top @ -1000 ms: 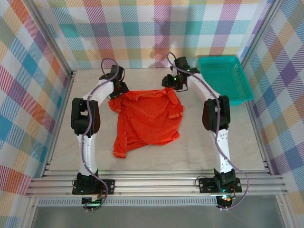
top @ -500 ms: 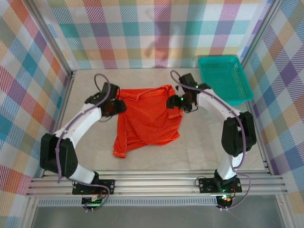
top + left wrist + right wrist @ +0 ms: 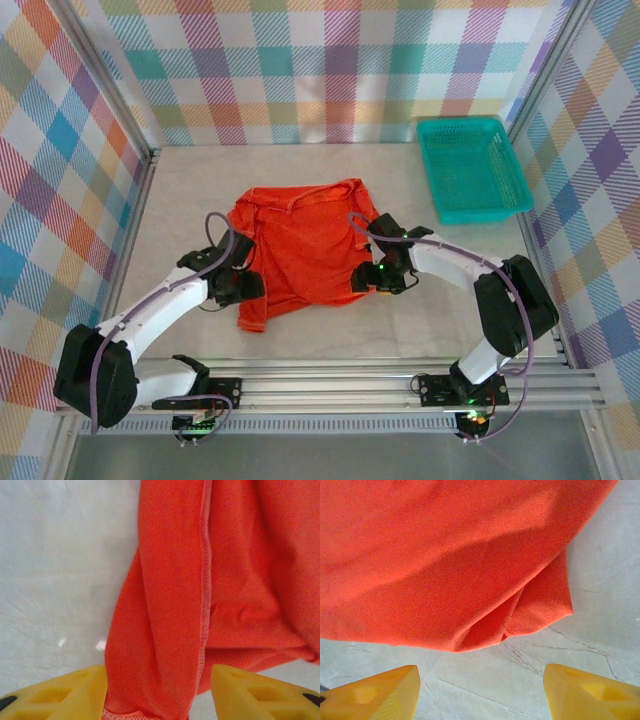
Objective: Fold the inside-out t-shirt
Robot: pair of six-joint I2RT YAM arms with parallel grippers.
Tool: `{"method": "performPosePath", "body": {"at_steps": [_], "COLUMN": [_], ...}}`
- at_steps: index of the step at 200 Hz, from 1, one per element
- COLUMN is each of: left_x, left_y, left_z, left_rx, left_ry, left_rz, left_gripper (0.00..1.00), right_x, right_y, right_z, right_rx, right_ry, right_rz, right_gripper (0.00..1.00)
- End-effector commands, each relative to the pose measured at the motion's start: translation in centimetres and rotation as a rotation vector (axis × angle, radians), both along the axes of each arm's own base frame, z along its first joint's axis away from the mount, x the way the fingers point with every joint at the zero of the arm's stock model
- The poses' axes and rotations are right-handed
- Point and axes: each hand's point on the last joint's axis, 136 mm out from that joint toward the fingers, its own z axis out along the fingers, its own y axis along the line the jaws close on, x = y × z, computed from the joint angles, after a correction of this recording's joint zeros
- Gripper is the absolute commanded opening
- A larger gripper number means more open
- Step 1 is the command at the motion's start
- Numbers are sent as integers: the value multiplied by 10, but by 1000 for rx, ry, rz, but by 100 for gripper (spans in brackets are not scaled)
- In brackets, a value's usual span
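Now, left gripper [image 3: 159, 674]: spread, straddling near-left edge of the bright orange-red cloth t-shirt [image 3: 300, 245].
right gripper [image 3: 480, 670]: spread above pale stone-look table [image 3: 602, 645], beside near-right corner.
t-shirt: flat, mid-table.
change: both grippers drew back from far shoulders.

We see bright, even light from overhead: in the top view the arms [image 3: 450, 260] lay only faint, soft shadows on the pale worktop [image 3: 330, 335]. In the right wrist view the t-shirt [image 3: 445, 555] is sharp, its folds shading darker toward lower centre.
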Motion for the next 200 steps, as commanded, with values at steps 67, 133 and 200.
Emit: {"method": "performPosePath", "body": {"at_steps": [67,133,200], "left_x": [-1,19,6], "left_y": [-17,46,64], "left_z": [-46,32,71], "left_rx": [56,261,245], "left_ry": [111,-44,-118], "left_rz": [-7,167,215], "left_gripper": [29,0,0], "right_x": [43,23,-49], "right_y": [20,-11,-63], "right_z": [-27,55,86], "right_rx": [-15,-35,-42], "right_ry": [-27,-111,-60], "right_rz": [-8,21,-34], "right_gripper": [43,0,6]}}
